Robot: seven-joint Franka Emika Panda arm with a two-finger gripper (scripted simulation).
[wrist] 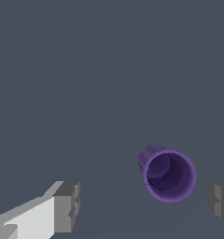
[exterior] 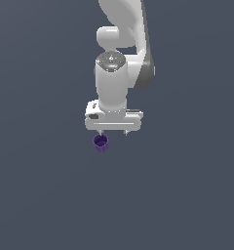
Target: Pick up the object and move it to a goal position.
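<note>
Below the white arm (exterior: pixel 120 58), on a plain dark grey surface (exterior: pixel 41 195) whose edges lay outside both views, stood the purple cup (exterior: pixel 101 142). It was upright with its hollow top open upward, and in the exterior view it sat just under the end of the jaws (exterior: pixel 113 132) nearer that view's left. The arm hung straight down over the surface, its broad white hand crosswise, with two short fingertips showing beneath it. The jaws were spread wide and gripped nothing. In the wrist view the cup (wrist: pixel 168 173) appeared from above, its round rim and dark inside clearly visible, its body tapering slightly toward the base. It lay between the two grey fingertips (wrist: pixel 67 207) but not centred, much closer to one fingertip than to the other, and apart from both. Whether the fingertips had reached the height of the cup's rim could not be judged from either view. The cup touched neither finger and rested alone on the surface, with nothing else near it.
</note>
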